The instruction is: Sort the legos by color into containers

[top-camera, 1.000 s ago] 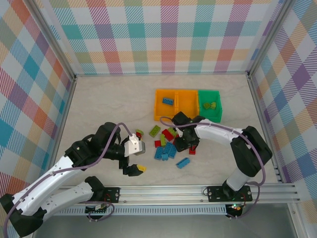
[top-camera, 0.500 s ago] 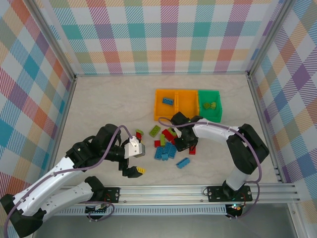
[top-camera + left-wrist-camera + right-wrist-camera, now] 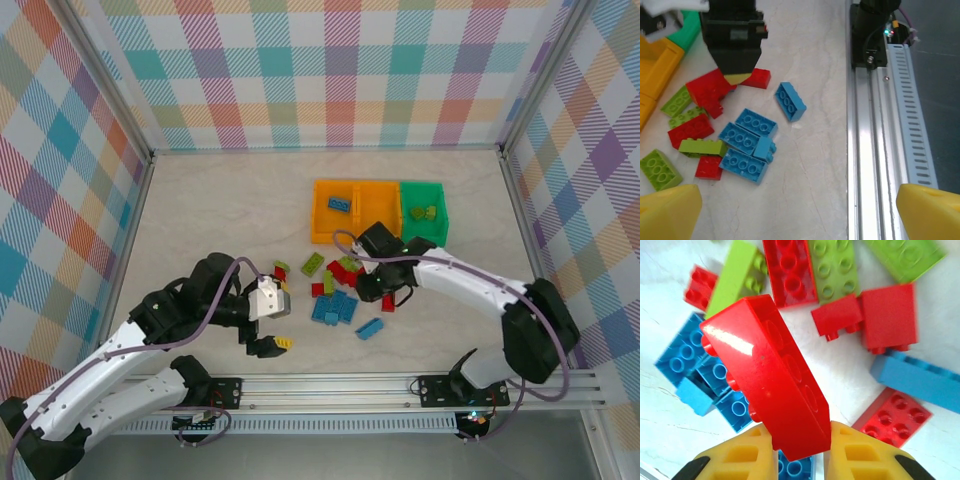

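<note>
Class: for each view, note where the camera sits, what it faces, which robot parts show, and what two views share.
Top external: overhead and behind, looking down on table; left arm, right arm.
Left wrist: low, facing loose legos; own yellow fingertips.
Right wrist: over the legos; right hand gripping red brick.
Shared: lone blue brick, top and left wrist.

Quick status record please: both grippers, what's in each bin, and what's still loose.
left gripper: open, empty, beside the pile
right gripper: shut on a red brick, over the pile
left orange bin: one blue brick
middle orange bin: looks empty
green bin: green bricks
loose pile: blue, red and green bricks, unsorted
</note>
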Robot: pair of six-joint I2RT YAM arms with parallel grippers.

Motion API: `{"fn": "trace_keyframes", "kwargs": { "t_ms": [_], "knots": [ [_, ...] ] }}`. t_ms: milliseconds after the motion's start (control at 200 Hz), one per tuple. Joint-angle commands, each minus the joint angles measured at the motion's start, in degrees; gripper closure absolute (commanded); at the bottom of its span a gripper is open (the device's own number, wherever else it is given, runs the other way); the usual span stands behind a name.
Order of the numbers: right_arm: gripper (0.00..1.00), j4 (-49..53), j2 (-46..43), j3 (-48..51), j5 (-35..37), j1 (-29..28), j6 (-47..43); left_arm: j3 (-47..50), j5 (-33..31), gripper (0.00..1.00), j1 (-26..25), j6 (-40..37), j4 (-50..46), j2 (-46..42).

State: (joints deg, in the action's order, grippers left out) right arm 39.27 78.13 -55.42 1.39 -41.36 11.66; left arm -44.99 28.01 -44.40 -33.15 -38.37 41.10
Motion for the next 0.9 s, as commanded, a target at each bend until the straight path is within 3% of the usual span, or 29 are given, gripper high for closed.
{"fn": "trace_keyframes", "kwargs": {
  "t_ms": [0, 150, 390, 530, 650, 895],
  "knots": [
    [0.88, -0.71, -3.19, -4.08, 3.63, 2.61, 1.75, 1.67, -4.59, 0.0, -0.41, 3.71, 6.02, -2.18],
    [0.88, -4.02, 0.49, -10.61, 1.99, 11.81, 2.87, 2.9, -13.83, 0.0, -0.34, 11.39, 11.2, -3.57],
    [0.87, -7.56, 18.0, -22.64, 2.38, 19.76, 2.93, 1.63, -22.84, 0.0, -0.08, 19.1, 11.83, -1.54],
    [0.73, -6.05, 25.61, -28.0, 2.33, 20.7, 4.12, 0.72, -28.2, 0.0, 0.23, 21.03, 11.06, 0.37],
    [0.58, -7.5, 25.63, -27.91, 1.49, 20.89, 5.37, 0.09, -35.44, 0.0, 0.43, 21.87, 10.57, 1.08],
    [0.54, -8.37, 18.1, -23.31, -1.68, 20.83, 7.19, -0.18, -37.89, 0.0, 1.41, 22.71, 10.5, 1.0]
  ]
}}
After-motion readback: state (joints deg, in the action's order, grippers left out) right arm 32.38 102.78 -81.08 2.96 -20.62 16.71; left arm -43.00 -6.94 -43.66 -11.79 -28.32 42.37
